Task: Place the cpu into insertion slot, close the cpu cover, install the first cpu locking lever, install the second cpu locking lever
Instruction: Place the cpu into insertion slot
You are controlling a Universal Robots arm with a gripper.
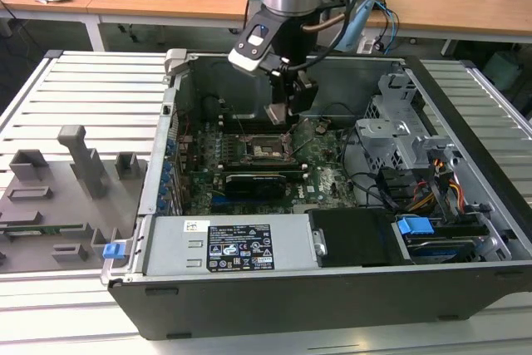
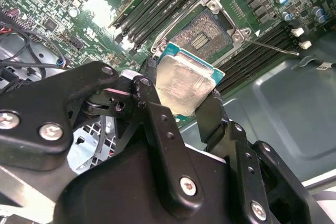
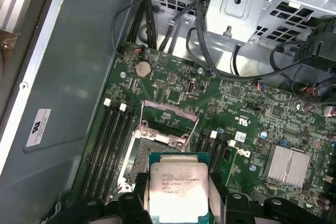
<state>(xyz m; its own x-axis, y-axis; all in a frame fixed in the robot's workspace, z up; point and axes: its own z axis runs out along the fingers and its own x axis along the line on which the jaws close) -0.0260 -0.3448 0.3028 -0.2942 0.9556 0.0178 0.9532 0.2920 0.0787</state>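
The gripper (image 2: 181, 88) pinches the cpu (image 2: 185, 80) between its two fingers (gripped at opposite edges), suspended above the uncovered insertion slot (image 2: 206, 34).

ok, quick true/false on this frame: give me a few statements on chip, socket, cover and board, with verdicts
1. The gripper is shut on the flat square silver-faced cpu. True.
2. The cpu sits in the square black insertion slot. False: it is held above the slot, whose contacts lie bare.
3. The thin dark metal cpu cover is closed over the slot. False: it stands swung open.
4. A round silver coin cell sits on the green circuit board. True.
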